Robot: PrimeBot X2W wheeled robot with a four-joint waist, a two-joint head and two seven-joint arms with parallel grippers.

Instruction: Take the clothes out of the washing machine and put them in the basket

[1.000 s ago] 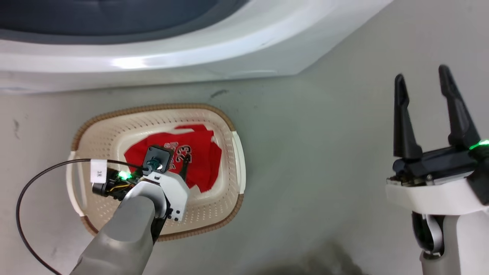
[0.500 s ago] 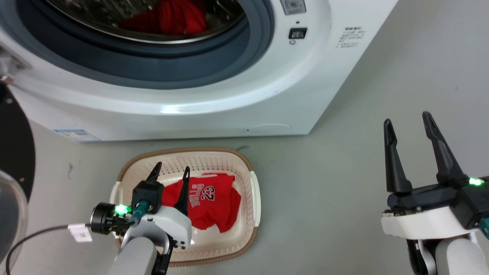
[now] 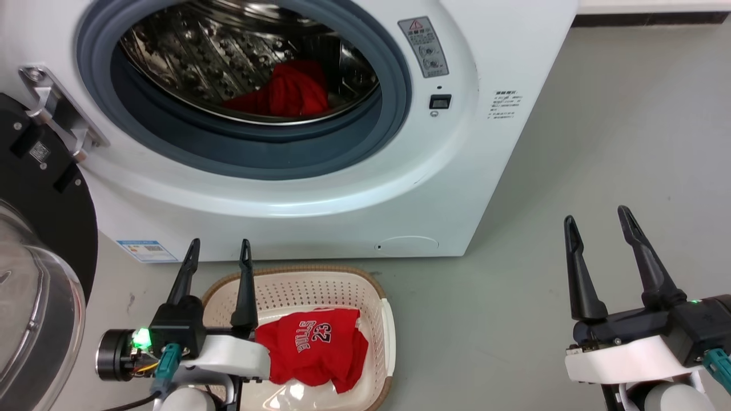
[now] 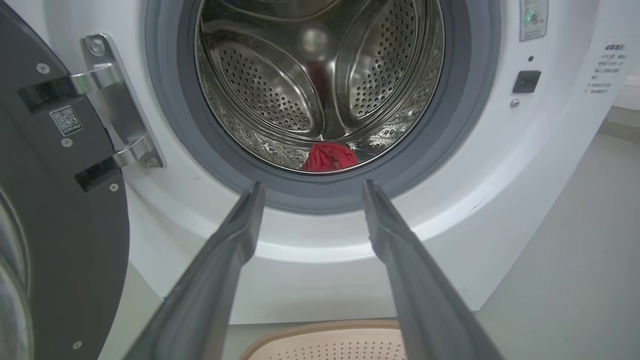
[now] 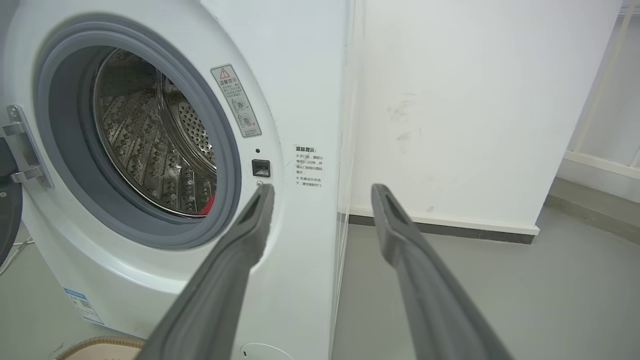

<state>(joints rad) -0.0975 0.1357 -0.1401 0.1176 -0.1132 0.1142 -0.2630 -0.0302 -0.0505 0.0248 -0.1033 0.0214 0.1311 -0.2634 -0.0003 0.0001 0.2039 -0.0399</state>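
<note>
Clothes [image 3: 297,94] lie apart: the jersey [image 3: 311,348] in the basket [image 3: 320,283], a second red garment [image 4: 327,156] low in the washing machine [image 3: 457,171]. We find it straight ahead of our left gripper [image 3: 220,244], the nearer; that and our right gripper [image 3: 595,216] gape empty.

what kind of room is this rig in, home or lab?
Probably a laundry corner in a lab or utility room, not clearly a home: a front-loading washer stands on a bare grey floor by a plain white wall, with a basket in front.
</note>
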